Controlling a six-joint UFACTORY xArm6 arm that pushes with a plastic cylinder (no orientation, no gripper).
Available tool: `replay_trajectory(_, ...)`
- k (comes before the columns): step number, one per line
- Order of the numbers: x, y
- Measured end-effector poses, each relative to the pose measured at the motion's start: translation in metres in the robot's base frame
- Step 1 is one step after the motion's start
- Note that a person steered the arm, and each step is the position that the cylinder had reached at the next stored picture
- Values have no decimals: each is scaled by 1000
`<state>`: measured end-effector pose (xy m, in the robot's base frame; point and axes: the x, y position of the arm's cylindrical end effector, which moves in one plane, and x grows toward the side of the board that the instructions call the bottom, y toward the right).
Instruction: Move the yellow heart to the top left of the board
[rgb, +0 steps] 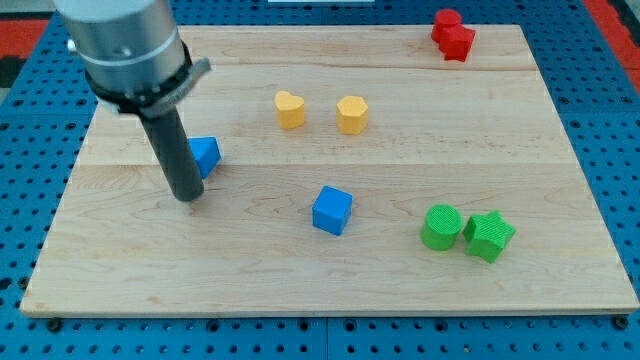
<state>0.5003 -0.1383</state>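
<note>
While the yellow heart (290, 109) is sitting in the upper middle of the bench (300, 275), a little toward the view's left of centre, it is lying well short of the top left corner. Just beside it, toward the view's right, a second yellow block (352, 114) of roughly hexagonal shape is resting apart from it, with a small gap showing between the two.

Below them, near the middle of the bench, a blue cube (332, 210) is standing alone. Toward the view's left, a blue triangular block (205, 156) is partly hiding behind my rod, and my tip (187, 199) is pressing on the wood just below and to the left of that block, close beside it, and well apart from the yellow heart. This arm is carrying no fingers, only the rod, so nothing is being held.

Toward the view's lower right, a green cylinder (440, 226) and a green star-like block (489, 236) are sitting just beside each other; whether they are touching I cannot tell. At the view's top right edge, two red blocks (452, 35) are huddling together, their shapes being unclear.
</note>
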Motion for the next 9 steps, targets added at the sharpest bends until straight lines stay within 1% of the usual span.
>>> replay_trajectory(1,-19,10)
replay_trajectory(2,-47,17)
replay_trajectory(3,-78,-2)
replay_trajectory(4,-111,-36)
replay_trajectory(5,-118,-30)
replay_trajectory(6,-83,96)
replay_trajectory(7,-64,210)
replay_trajectory(8,1,242)
replay_trajectory(9,23,192)
